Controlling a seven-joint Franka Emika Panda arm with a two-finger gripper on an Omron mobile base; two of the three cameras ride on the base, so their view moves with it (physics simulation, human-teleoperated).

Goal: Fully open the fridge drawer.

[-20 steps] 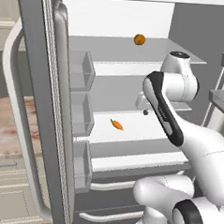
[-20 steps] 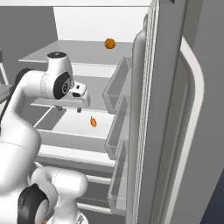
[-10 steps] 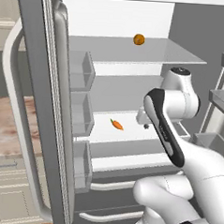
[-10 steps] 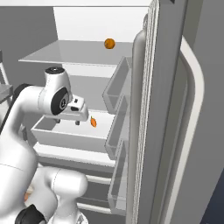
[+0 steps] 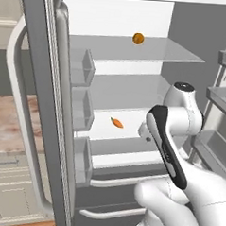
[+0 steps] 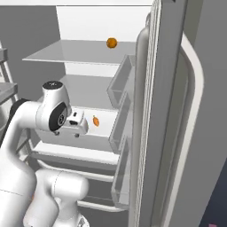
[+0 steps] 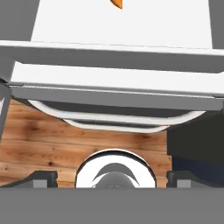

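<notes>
My claw [image 6: 80, 125] hangs above the fridge drawer [image 5: 126, 159], near its right end, over the wooden floor. The drawer sits low in the fridge, shut, its pale bar handle [image 7: 116, 117] below and nearer than my fingertips. A small orange carrot [image 5: 116, 122] lies farther in. My arm hides the drawer's right part, and my claw is released. No readable writing.

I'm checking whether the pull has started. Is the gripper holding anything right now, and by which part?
Nothing is held. In the hand view the two fingertips stand wide apart over the wooden floor, with the fridge drawer's bar handle ahead of them, untouched.
</notes>
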